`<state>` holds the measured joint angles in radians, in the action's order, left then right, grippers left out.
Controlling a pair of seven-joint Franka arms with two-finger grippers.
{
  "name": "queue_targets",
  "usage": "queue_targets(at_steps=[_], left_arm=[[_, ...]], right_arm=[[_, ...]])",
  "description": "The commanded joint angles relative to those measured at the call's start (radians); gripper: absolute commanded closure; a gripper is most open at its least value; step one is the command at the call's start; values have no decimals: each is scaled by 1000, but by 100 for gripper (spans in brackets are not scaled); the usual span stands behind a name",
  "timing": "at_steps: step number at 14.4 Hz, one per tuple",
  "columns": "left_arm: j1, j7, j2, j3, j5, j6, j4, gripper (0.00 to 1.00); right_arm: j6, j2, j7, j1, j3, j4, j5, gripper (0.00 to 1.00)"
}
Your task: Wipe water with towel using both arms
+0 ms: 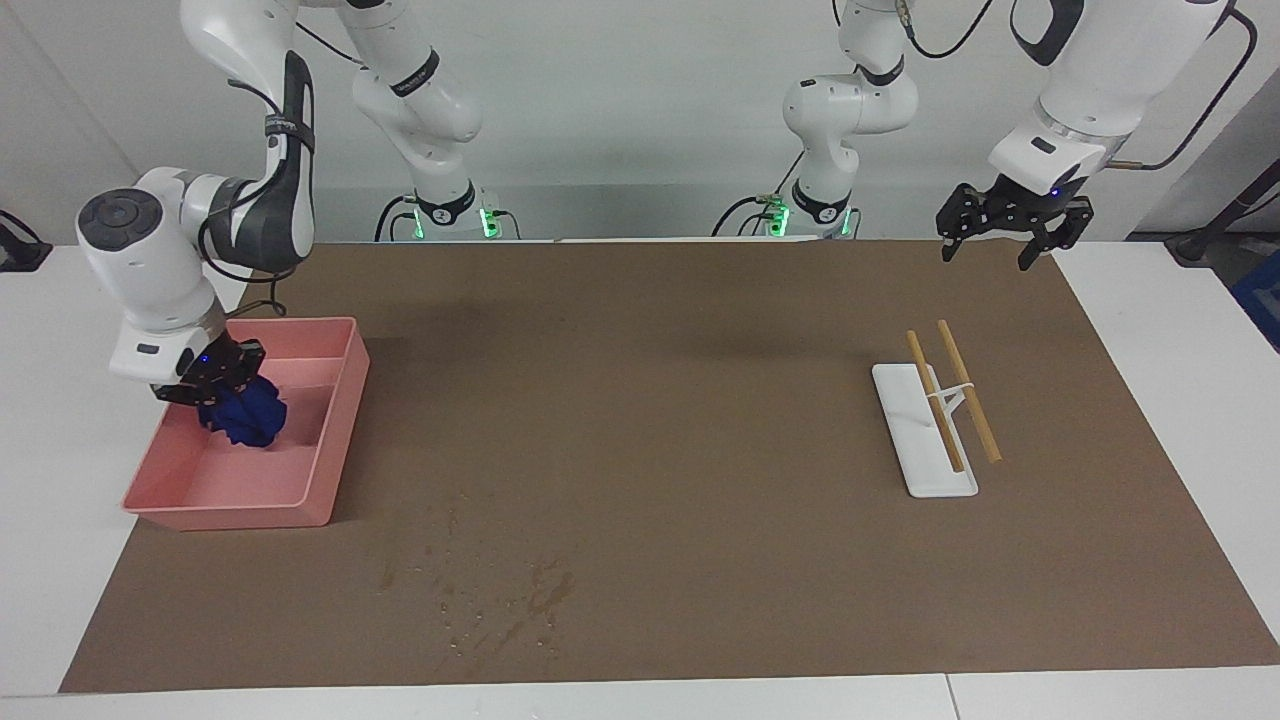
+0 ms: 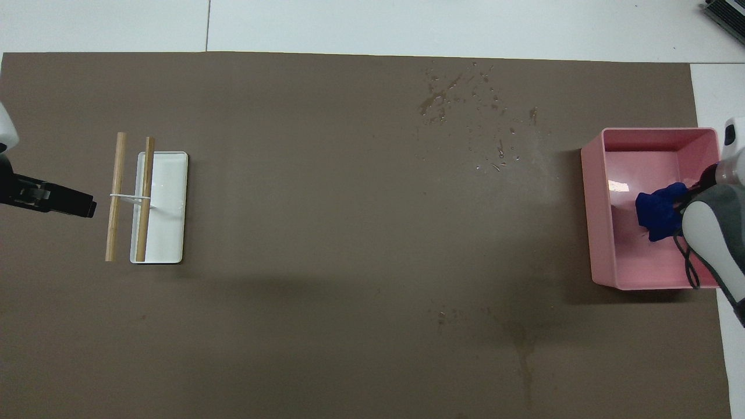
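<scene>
My right gripper (image 1: 212,385) is shut on the bunched royal-blue towel (image 1: 243,418), low inside the pink tray (image 1: 342,415) at the right arm's end of the table. In the overhead view the towel (image 2: 656,210) shows within the tray's walls (image 2: 593,221), and the arm hides most of the gripper. I cannot tell if the towel touches the tray floor. Water (image 1: 500,600) lies spattered on the brown mat, farther from the robots than the tray. My left gripper (image 1: 986,258) waits open in the air over the mat near its edge at the left arm's end.
A white tray (image 1: 925,450) with two wooden sticks (image 1: 968,392) across it lies toward the left arm's end. A faint stain (image 2: 521,343) marks the mat nearer to the robots than the water (image 2: 465,110).
</scene>
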<state>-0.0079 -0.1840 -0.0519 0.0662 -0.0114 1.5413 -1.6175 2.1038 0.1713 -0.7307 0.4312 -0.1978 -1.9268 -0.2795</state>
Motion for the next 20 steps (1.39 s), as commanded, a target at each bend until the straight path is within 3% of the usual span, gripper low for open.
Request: queue_targets(at_steps=[1, 4, 5, 6, 7, 10, 15, 18, 20], left_arm=[[6, -5, -29, 1, -1, 16, -35, 0], [6, -5, -29, 1, -1, 16, -35, 0], [6, -5, -29, 1, -1, 16, -35, 0], [6, -5, -28, 1, -1, 16, -35, 0], [6, -5, -28, 1, -1, 16, -35, 0], [6, -5, -28, 1, -1, 16, -35, 0], [6, -5, -29, 1, -1, 17, -35, 0], [6, -5, -29, 1, -1, 16, -35, 0], [6, -5, -29, 1, -1, 16, -35, 0]], right_arm=[[-36, -52, 53, 3, -14, -32, 86, 100], [-27, -55, 93, 14, -14, -67, 121, 100], [-28, -55, 94, 12, -14, -69, 121, 75], [-27, -55, 97, 8, -14, -66, 121, 28], [-33, -50, 99, 8, -14, -55, 121, 0], [-79, -59, 106, -11, -23, 14, 141, 0], [-430, -139, 289, -109, -35, 268, 186, 0], [-496, -200, 312, -109, -31, 282, 291, 0], [-557, -225, 498, -111, -35, 282, 376, 0]])
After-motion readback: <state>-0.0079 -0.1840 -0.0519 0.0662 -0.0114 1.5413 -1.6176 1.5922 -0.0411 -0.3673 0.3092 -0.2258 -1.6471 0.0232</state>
